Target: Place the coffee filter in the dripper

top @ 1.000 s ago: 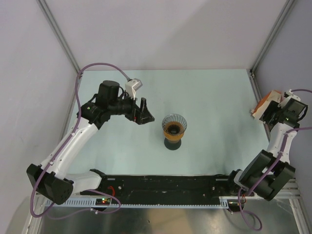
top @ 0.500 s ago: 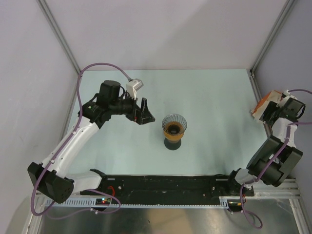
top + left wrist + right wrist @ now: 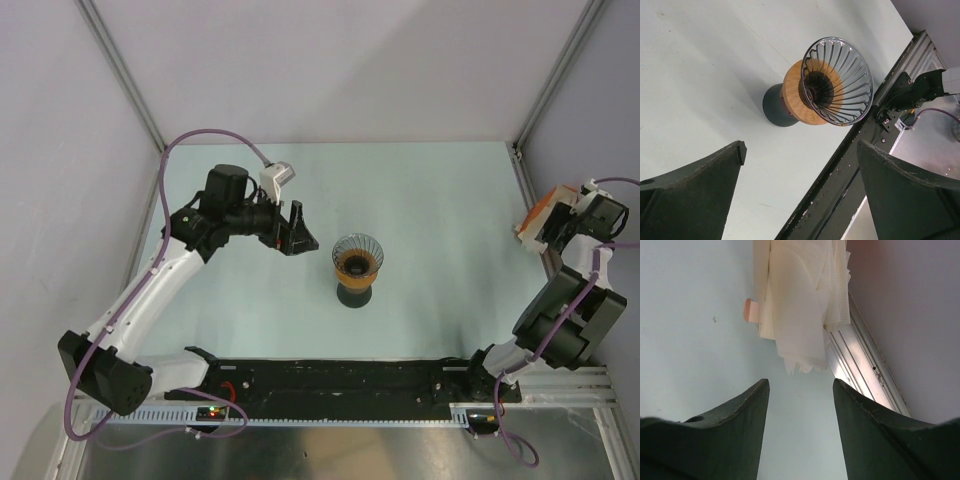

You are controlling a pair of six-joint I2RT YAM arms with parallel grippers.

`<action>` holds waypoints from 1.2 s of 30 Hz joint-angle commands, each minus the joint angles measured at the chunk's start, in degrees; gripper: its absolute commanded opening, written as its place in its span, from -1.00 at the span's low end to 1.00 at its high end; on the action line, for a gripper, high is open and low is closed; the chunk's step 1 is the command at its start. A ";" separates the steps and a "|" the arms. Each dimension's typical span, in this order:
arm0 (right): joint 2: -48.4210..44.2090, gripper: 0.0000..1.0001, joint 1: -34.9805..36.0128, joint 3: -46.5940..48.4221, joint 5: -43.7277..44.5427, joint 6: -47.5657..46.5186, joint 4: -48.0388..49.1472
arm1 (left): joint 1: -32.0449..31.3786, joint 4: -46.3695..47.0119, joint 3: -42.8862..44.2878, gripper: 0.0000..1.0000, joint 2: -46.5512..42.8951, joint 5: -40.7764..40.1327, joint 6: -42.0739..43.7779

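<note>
Top view: dripper (image 3: 357, 258) mid-worktop (image 3: 440, 200), left fingers (image 3: 294, 232) wide open just beside it, empty. Only the right wrist view shows the coffee filter (image 3: 800, 305) clearly: a stack at the worktop's right edge, just beyond the half-open, empty right fingers (image 3: 751, 401).

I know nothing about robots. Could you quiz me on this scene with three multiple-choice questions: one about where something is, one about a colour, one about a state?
1. Where on the table does the dripper stand?
A. at the right edge
B. near the middle
C. in the far left corner

2. What colour is the ring under the dripper's cone?
A. blue
B. green
C. orange-brown

3. How is the left gripper?
A. open and empty
B. shut on the dripper
C. shut on a filter

Answers:
1. B, the top view shows it about central on the table.
2. C, the left wrist view shows an orange-brown band.
3. A, its jaws stand wide apart with nothing between them.
</note>
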 commanded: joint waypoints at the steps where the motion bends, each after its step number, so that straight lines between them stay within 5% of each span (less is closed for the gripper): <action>1: 1.21 0.18 -0.23 3.35 0.56 -0.90 3.07 | 0.34 1.14 0.59 0.99 0.25 1.76 0.71; 36: 6.03 -0.40 1.57 7.70 0.55 0.87 4.39 | 0.38 1.13 1.39 0.97 2.26 2.93 0.45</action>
